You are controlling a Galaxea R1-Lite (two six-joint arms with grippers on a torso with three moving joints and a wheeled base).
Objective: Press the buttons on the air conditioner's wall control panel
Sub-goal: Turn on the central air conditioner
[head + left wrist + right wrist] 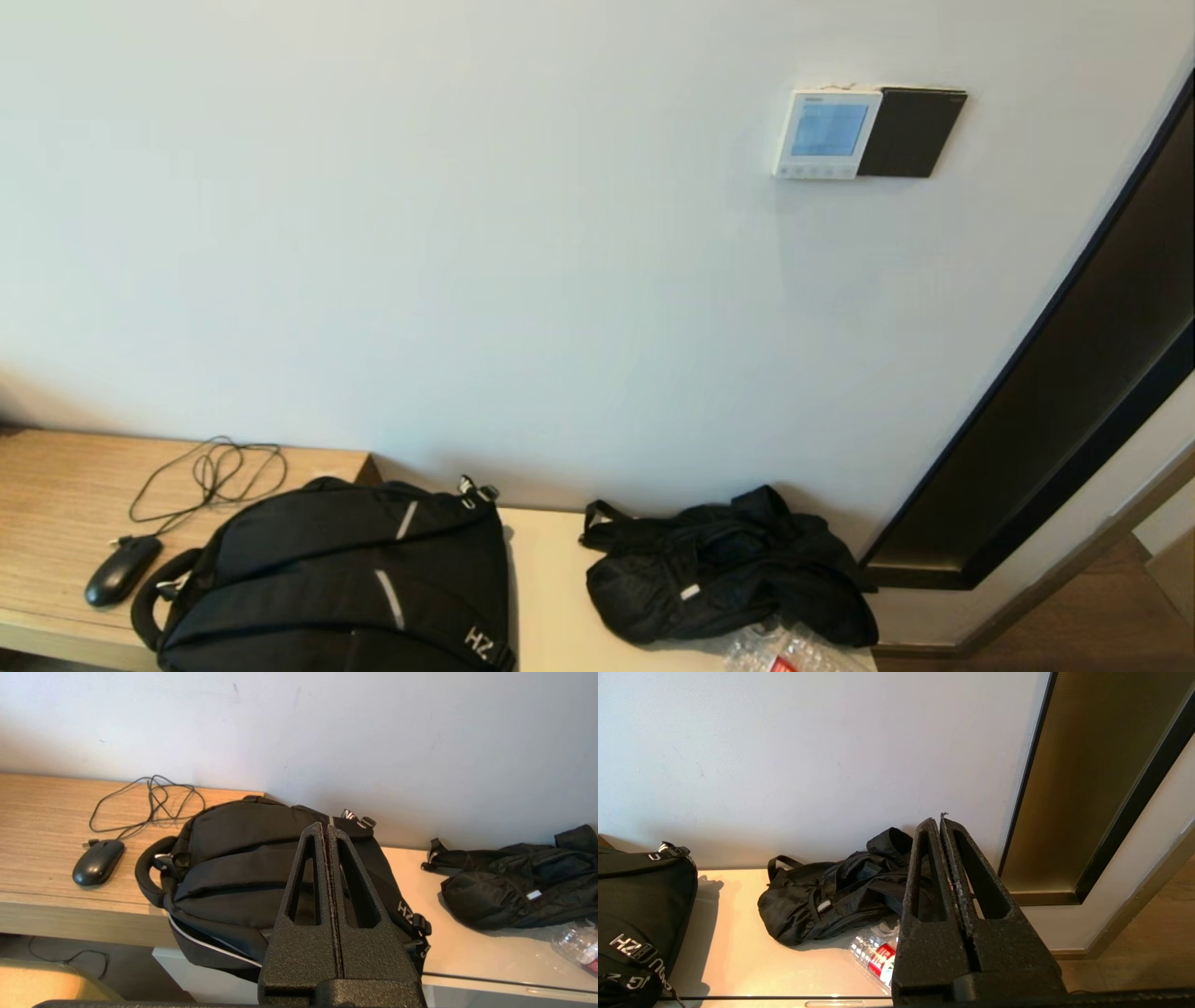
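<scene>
Left gripper (325,828): nearest the left wrist camera, fingers pressed flat together with nothing between them, held low above the backpack; it does not show in the head view, so it looks parked rather than at work.
Right gripper (940,822): fingers likewise pressed together on nothing, low over the small bag and the bottle, facing the wall. Closed tips make one narrow point, which would suit poking a small button, by my reading.
Backpack (336,579): large, black, lying on the pale shelf (546,597) against the wall, straps toward the camera.
Mouse (121,569): black, on the wooden desk (56,495) beside the backpack, its cable looped behind it.
Small bag (728,569): crumpled black fabric further right on the shelf, near the dark door frame (1055,420).
Bottle (875,956): clear plastic with a red label, lying just beside the small bag.
Control panel (827,133): white square with a light-blue screen, fixed high on the wall, well above everything on the shelf and touching a black plate (910,133) on its right.
Buttons (815,172): a row of tiny white dots along the panel's lower edge; none is being touched.
Progress: looks already done, judging by the lit screen and both arms being at rest far below the panel.
Next need: likely nothing more; the arms can stay parked.
</scene>
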